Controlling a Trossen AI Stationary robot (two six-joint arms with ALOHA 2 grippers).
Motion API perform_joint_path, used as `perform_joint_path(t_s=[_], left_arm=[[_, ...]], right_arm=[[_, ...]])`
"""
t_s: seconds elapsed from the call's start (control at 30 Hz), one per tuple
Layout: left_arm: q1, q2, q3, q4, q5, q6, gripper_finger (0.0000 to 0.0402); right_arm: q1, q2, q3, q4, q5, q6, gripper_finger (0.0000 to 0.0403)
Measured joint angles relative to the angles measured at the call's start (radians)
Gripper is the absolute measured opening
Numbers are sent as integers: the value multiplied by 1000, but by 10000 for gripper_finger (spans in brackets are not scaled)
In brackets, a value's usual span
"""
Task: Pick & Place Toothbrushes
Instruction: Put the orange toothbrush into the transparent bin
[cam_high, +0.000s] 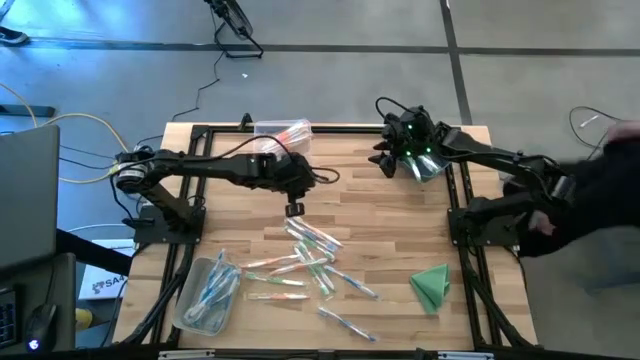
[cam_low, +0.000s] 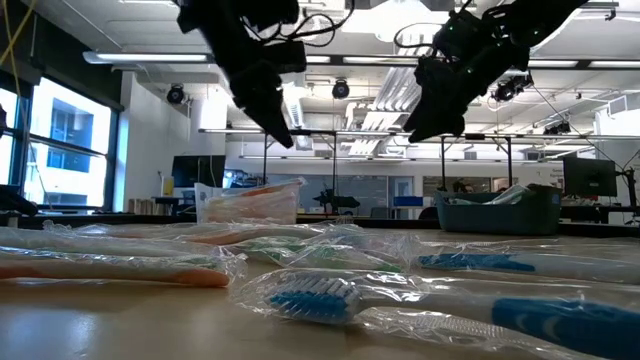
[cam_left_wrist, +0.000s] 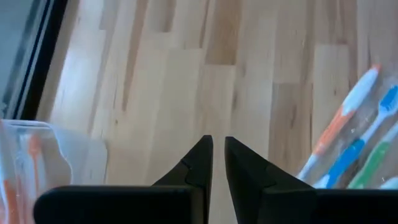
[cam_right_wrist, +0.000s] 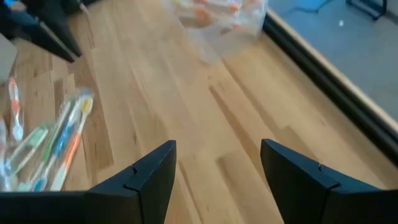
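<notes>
Several wrapped toothbrushes (cam_high: 305, 262) lie loose on the wooden table's middle, toward its near edge; they fill the front of the low view (cam_low: 310, 295). My left gripper (cam_high: 294, 209) hangs above the table just beyond the pile's far end, pointing down at a slant. Its fingertips (cam_left_wrist: 219, 146) are almost together with nothing between them, and toothbrushes (cam_left_wrist: 348, 143) lie off to one side. My right gripper (cam_high: 386, 160) hovers open over the table's far right, its fingers (cam_right_wrist: 217, 162) above bare wood.
A clear bin (cam_high: 283, 132) with orange toothbrushes stands at the far edge. Another clear bin (cam_high: 208, 295) with blue ones lies near left, and a third (cam_high: 428, 166) sits under the right arm. A folded green cloth (cam_high: 432, 286) lies near right. A person's dark sleeve (cam_high: 610, 200) shows at right.
</notes>
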Motion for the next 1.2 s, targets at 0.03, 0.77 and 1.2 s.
perform_joint_path(t_s=[0.03, 0.77, 1.2], left_arm=[[11, 9, 1, 10, 27, -6, 39], [177, 68, 0, 91, 205, 71, 139], [133, 110, 0, 91, 274, 79, 125]], right_arm=[[0, 0, 0, -12, 0, 0, 226], [0, 0, 0, -13, 50, -2, 226], [0, -19, 0, -12, 52, -2, 226]])
